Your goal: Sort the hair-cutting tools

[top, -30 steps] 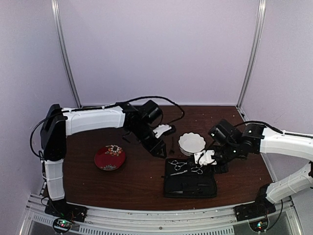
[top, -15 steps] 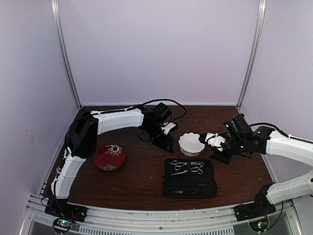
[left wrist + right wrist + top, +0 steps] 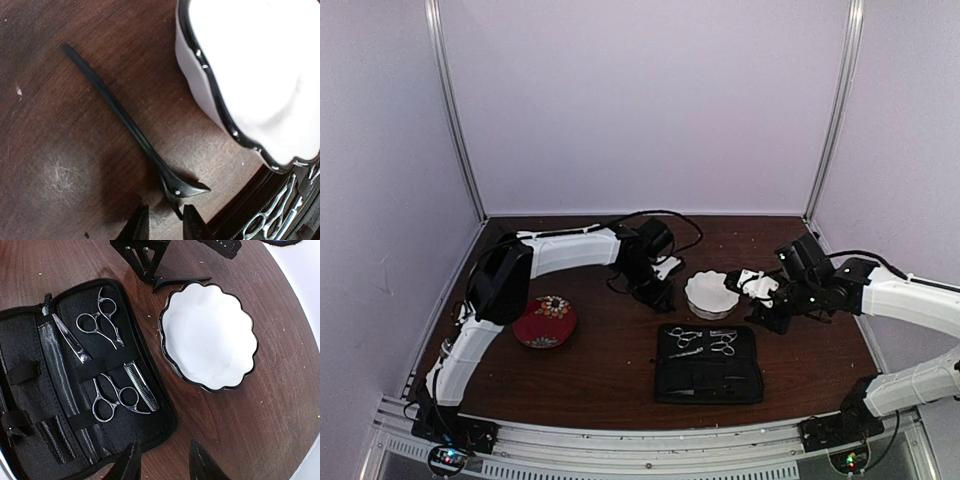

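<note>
A thin black clip [image 3: 125,117] lies on the brown table beside the white bowl [image 3: 260,75]. My left gripper [image 3: 165,216] is open, low over the table, with the clip's tail end between its fingertips [image 3: 140,225]. In the top view the left gripper [image 3: 662,298] is just left of the bowl [image 3: 712,293]. Two silver scissors [image 3: 111,335] [image 3: 70,340] lie strapped in the open black case [image 3: 30,405]. My right gripper [image 3: 162,456] is open and empty, above bare table off the case's corner. It sits to the right of the bowl in the top view [image 3: 767,318]. No second clip shows clearly.
The red flowered plate [image 3: 545,320] sits on the table's left. The case [image 3: 708,375] lies at front centre, below the bowl. The bowl [image 3: 207,335] holds nothing. The booth's walls close in the table at the back and sides.
My left arm has reached right and down to the clip beside the bowl. My right gripper has pulled back from over the case to the right of the bowl.
</note>
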Motion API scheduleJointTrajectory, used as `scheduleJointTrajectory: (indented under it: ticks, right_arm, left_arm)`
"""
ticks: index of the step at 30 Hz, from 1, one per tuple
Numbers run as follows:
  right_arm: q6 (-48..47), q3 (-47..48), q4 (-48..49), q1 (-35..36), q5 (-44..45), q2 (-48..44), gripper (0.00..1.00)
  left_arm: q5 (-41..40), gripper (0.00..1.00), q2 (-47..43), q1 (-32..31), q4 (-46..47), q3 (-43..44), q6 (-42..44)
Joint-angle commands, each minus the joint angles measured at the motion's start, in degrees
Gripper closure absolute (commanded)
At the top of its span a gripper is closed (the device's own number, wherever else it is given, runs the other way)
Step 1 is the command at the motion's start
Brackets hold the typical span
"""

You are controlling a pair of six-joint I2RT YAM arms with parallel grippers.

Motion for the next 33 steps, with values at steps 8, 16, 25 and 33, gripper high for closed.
scheduleJointTrajectory:
  ticks: [8, 16, 25, 33]
  right_arm:
    - [0.19, 0.14, 1.26, -0.17, 2.26, 0.51, 0.67]
    - [0.41, 0.24, 0.94, -0.29, 3.44, 0.85, 0.68]
    - [-0.26, 0.80, -1.98, -7.69, -0.62, 0.64, 0.67]
    - [-10.94, 0.31, -12.15, -7.31, -21.18, -3.28, 0.67]
  left_arm:
    - [-2.62, 0.78, 2.02, -0.99, 4.90, -0.15, 1.74]
    - [-7.51, 1.00, -3.05, -1.96, 5.59, -4.57, 4.90]
    - [-3.24, 1.00, -28.20, -2.36, 2.78, -27.95, 21.73]
    - [8.19, 1.00, -33.14, -9.44, -3.45, -34.08, 33.70]
